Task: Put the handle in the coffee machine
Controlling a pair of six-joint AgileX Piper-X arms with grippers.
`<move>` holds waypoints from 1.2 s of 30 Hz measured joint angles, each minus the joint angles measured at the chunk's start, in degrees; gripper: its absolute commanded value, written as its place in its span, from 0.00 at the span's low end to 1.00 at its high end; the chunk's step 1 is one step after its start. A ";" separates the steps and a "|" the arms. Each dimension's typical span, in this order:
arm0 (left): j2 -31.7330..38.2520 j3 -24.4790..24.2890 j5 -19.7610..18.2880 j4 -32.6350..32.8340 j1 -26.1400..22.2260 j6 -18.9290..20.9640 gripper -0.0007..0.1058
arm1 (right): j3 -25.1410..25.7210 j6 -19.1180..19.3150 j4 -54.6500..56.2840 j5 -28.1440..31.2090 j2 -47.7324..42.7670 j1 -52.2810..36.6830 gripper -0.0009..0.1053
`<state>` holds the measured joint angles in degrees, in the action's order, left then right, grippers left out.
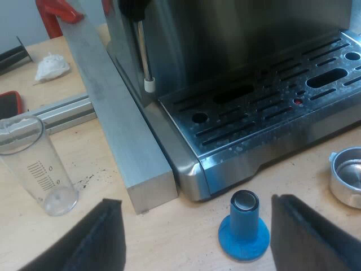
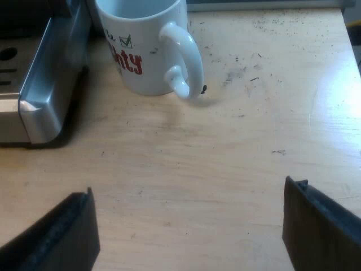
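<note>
Hovering over the tabletop point(image 2: 225, 141), left hand point(image 1: 197, 228) is held released above blue tamper point(image 1: 244, 228) by espresso machine point(image 1: 237, 51); right hand point(image 2: 189, 220) is held released near mug point(image 2: 144, 51).

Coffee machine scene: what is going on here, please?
Nothing is held yet. The left end effector hangs open above the table, near the blue tamper and the measuring glass, at the coffee machine's front. The metal holder lies loose on the table by the machine. The right end effector is open too, above the table near the mug.
</note>
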<state>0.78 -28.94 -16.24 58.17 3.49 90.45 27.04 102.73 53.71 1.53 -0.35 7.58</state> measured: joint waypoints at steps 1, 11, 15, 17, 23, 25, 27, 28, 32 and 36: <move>0.00 0.00 0.00 0.00 0.00 0.00 0.55 | 0.00 0.00 0.00 0.00 0.00 0.00 0.67; 0.00 0.00 -0.53 0.00 0.00 0.00 0.55 | 0.00 0.00 0.00 0.00 0.00 0.00 0.67; 0.00 0.00 -3.17 0.00 0.00 0.00 0.55 | 0.00 0.00 0.00 0.00 0.00 0.00 0.67; 0.00 0.15 -3.57 -0.29 0.00 0.00 0.55 | 0.00 0.00 0.00 0.00 0.00 0.00 0.67; 0.00 0.67 -4.60 -0.89 0.00 0.88 0.55 | 0.00 0.00 0.00 0.00 0.00 0.00 0.67; 0.00 0.67 -4.85 -0.89 0.00 0.97 0.55 | 0.00 0.00 0.00 0.00 0.00 0.00 0.67; 0.00 0.67 -5.38 -1.26 0.00 1.53 0.55 | 0.00 0.00 0.00 0.00 0.00 0.00 0.67; 0.00 0.67 -5.36 -1.34 0.00 2.31 0.55 | 0.00 0.00 0.00 0.00 0.00 0.00 0.67; 0.00 0.67 -4.94 -1.32 0.00 2.41 0.59 | 0.00 -0.97 -0.30 0.00 0.00 0.00 0.67; 0.00 0.67 -4.05 -1.32 0.00 2.51 0.76 | 0.00 2.14 -0.32 0.00 0.00 0.00 0.67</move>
<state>0.78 -28.27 -20.29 56.85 3.49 92.97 27.04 104.86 53.39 1.53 -0.35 7.58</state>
